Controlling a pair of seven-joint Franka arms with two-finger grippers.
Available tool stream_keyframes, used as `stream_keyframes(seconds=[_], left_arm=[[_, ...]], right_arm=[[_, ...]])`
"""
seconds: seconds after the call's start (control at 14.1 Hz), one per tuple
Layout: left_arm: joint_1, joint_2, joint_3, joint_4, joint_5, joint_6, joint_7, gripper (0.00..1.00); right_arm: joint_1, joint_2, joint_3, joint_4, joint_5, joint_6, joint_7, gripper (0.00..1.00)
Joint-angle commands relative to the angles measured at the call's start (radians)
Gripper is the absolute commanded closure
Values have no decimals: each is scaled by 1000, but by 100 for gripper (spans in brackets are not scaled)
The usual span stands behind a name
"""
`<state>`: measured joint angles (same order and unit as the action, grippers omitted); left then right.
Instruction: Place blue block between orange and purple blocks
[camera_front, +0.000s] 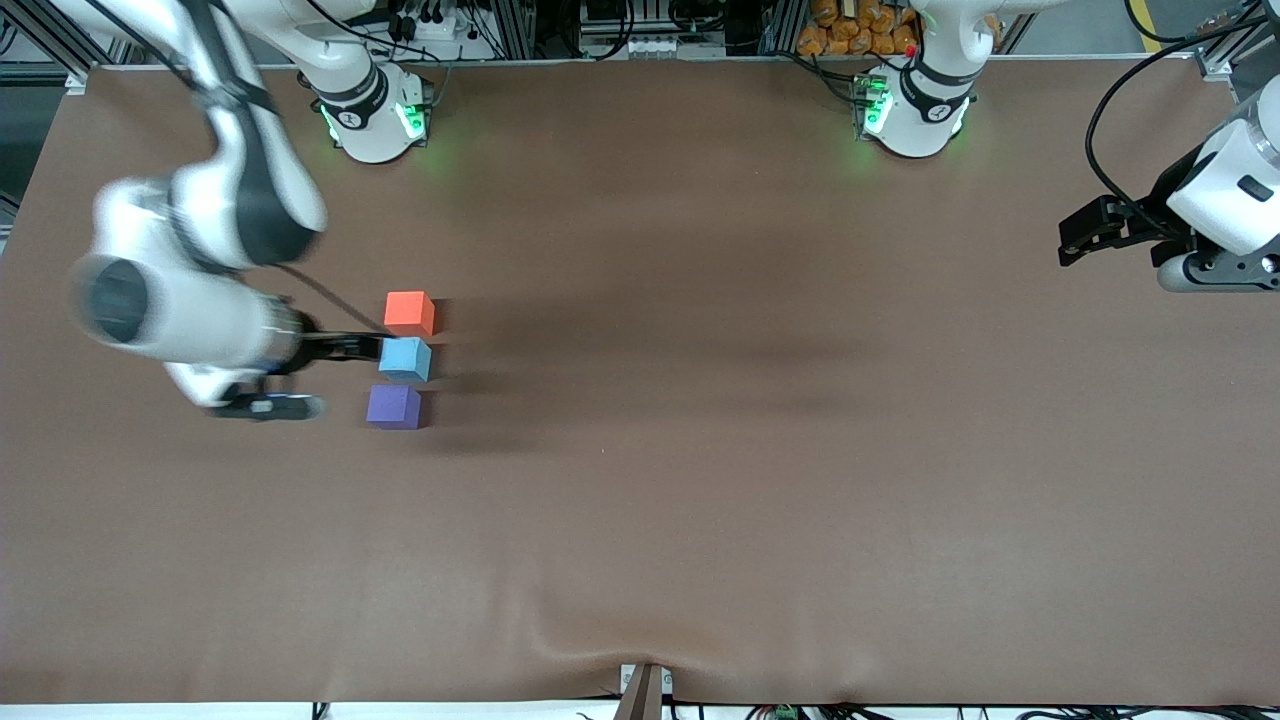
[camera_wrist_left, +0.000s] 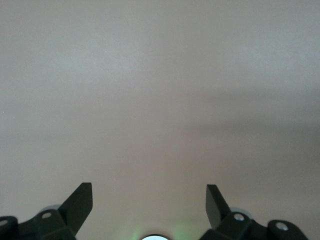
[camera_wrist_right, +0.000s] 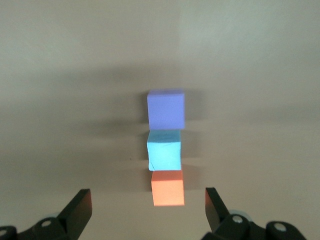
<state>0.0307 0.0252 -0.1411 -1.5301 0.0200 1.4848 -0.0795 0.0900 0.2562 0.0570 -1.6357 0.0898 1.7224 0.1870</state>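
Observation:
The blue block (camera_front: 405, 359) (camera_wrist_right: 164, 149) sits on the brown table in a short row, between the orange block (camera_front: 409, 312) (camera_wrist_right: 168, 187) and the purple block (camera_front: 393, 407) (camera_wrist_right: 166, 109). Orange is farthest from the front camera and purple nearest. The blue cube is turned slightly against the other two. My right gripper (camera_front: 350, 350) (camera_wrist_right: 148, 197) hovers beside the row toward the right arm's end, open and holding nothing. My left gripper (camera_front: 1085, 235) (camera_wrist_left: 149, 192) waits open over bare table at the left arm's end.
The brown table cover (camera_front: 700, 480) has a low wrinkle near its front edge (camera_front: 600, 625). The two arm bases (camera_front: 375, 115) (camera_front: 915, 110) stand along the edge farthest from the front camera.

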Motion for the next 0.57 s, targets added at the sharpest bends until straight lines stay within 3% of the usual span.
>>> stream_keyframes(seconds=[0.0,0.28,0.5], left_arm=[[6,4,-5,11,-3,-3,-9,0],[9,2,-3,11,-5,-3,-13,0],[8,13,-3,13,-6,8,-14,0]], right_arm=[[-94,49,12,218,12,-142,-27,0],[-222,46,12,410,1,-289,-160,0],[-305,14,10,425,-22,-377,-253,0]])
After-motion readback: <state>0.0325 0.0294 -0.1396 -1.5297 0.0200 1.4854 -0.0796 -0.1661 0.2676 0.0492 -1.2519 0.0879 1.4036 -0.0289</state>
